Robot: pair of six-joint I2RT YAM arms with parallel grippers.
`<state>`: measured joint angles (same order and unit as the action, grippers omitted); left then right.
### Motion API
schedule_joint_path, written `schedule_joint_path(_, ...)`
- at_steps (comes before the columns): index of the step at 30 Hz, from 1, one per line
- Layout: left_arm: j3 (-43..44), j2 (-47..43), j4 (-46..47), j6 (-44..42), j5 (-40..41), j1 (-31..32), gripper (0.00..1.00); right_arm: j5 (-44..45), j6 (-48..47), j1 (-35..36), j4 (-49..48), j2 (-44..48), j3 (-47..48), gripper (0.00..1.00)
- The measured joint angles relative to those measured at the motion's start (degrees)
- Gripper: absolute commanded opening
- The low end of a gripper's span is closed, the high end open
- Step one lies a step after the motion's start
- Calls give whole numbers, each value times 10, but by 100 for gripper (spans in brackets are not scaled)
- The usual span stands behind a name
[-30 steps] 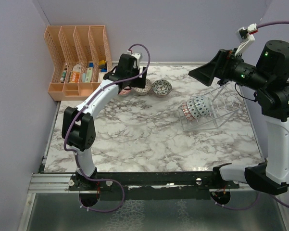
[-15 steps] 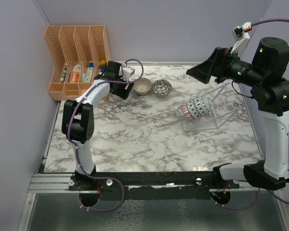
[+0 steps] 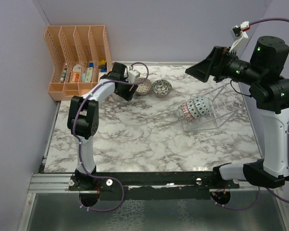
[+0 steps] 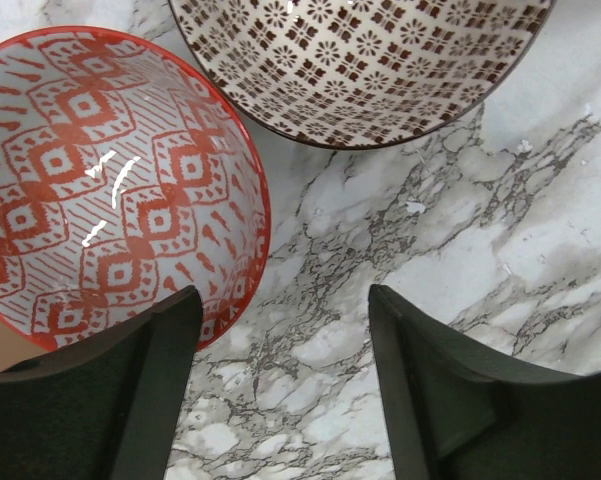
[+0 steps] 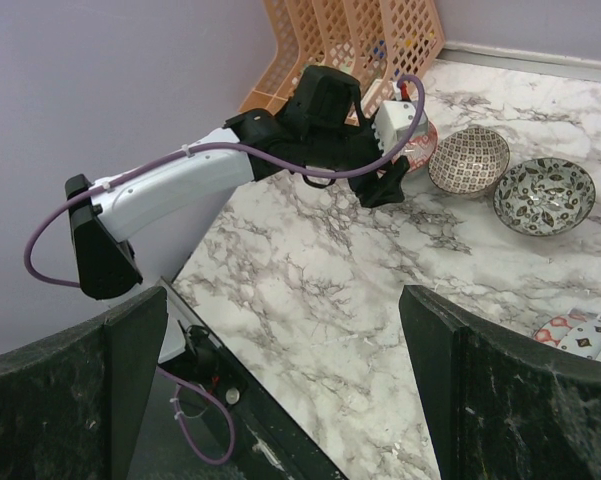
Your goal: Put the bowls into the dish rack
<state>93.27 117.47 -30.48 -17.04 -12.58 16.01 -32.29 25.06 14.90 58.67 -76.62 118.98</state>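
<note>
the step in hand looks like picking up the next bowl. the left arm (image 3: 98, 92) is reaching to the upper middle of the top view. the left jaws are hanging spread over the near rim of the red bowl (image 4: 90, 180), one finger (image 4: 145, 390) above that rim and the other above bare tabletop (image 4: 540, 200), pinching nothing. the next move is probably calling for a descent until the rim sits between the fingers, a firm close, then a carry rightward to the dish rack (image 3: 223, 103). the right jaws are hovering high at the upper right, spread wide and empty.

six bowls are showing. three are lying loose in a row: the red one, a brown-patterned bowl (image 4: 360, 60) and a grey bowl (image 3: 162, 87). three racked bowls (image 3: 194, 107) appear to be standing on edge in the one rack. one orange organizer (image 3: 77, 48) is sitting at the upper left.
</note>
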Motion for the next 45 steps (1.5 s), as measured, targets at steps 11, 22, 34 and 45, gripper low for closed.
schedule_joint_path(11,11,33,22,17,41,-2,11,0,2,0,0,-6,0,99)
schedule_joint_path(22,-72,-42,58,62,55,13,0,1,2,0,0,-1,0,100)
schedule_joint_path(34,-147,-220,81,309,-38,169,0,23,25,0,-12,26,0,99)
schedule_joint_path(45,-237,-312,382,636,-95,206,0,76,88,0,-94,70,17,98)
